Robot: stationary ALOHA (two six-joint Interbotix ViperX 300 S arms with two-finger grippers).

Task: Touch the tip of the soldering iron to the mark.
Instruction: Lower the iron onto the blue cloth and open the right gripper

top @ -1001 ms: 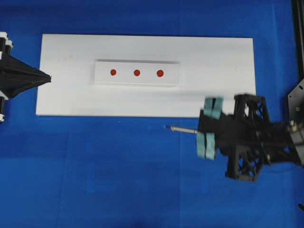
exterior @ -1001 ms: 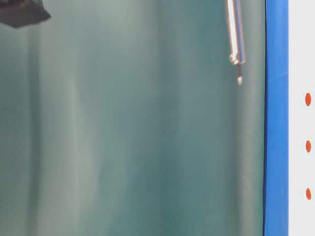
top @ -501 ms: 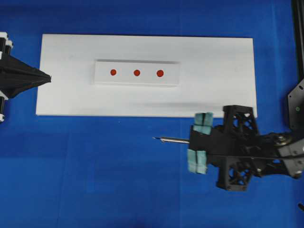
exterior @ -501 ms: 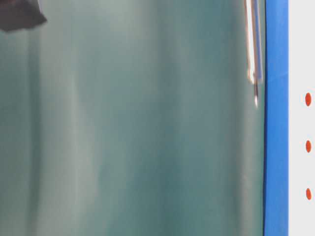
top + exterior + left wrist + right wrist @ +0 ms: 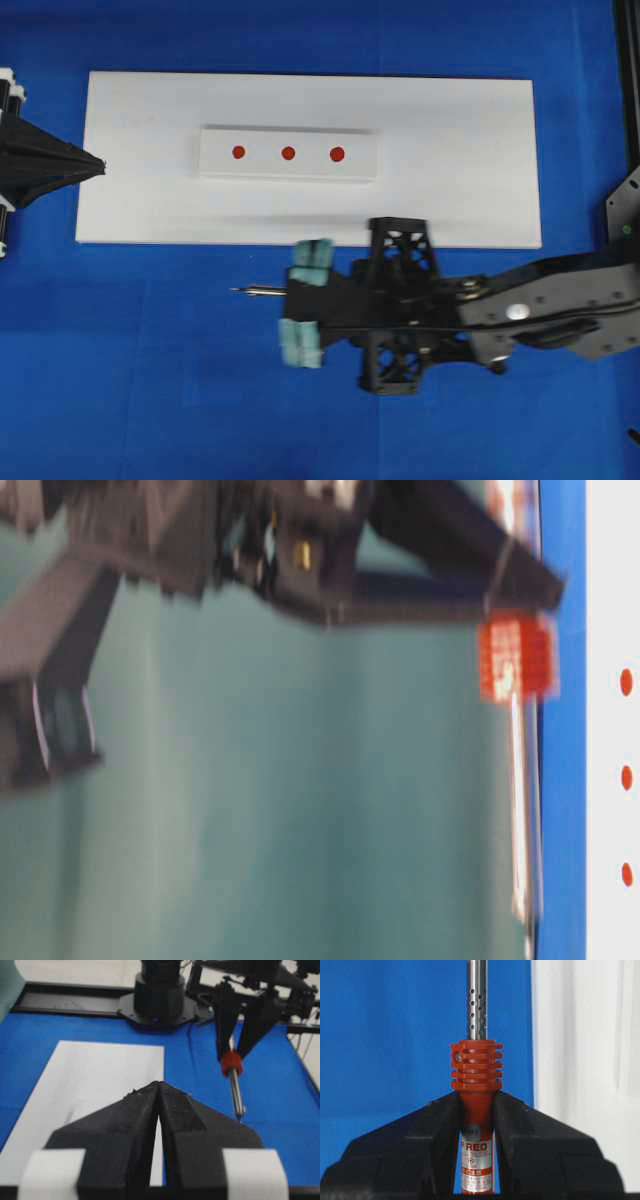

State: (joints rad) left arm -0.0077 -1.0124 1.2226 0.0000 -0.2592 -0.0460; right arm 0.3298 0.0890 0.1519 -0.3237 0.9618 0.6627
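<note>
While the soldering iron point(image 5: 476, 1105) sits pinched by its orange-red handle between the black fingers point(image 5: 420, 1150) of the right gripper point(image 5: 303, 316), its ribbed collar stands just clear of the fingertips and the perforated silver shaft runs straight out ahead. From overhead the thin tip pokes out beyond the gripper over the blue mat point(image 5: 150, 380), just off the near edge of the white board point(image 5: 460, 200) and not over it. Off to that side, on the board, lies a raised white strip point(image 5: 289, 172) carrying three red marks in a row (the middle mark point(image 5: 288, 153) and its neighbours are well apart from the tip). The table-level view is blurred, showing the black gripper, an orange smear and a pale shaft beside the blue edge. Across the board, the left gripper point(image 5: 159, 1091) has its fingers pressed together with nothing between them, its tips at the board's far short edge. From its camera the iron hangs tip-down over the mat.
</note>
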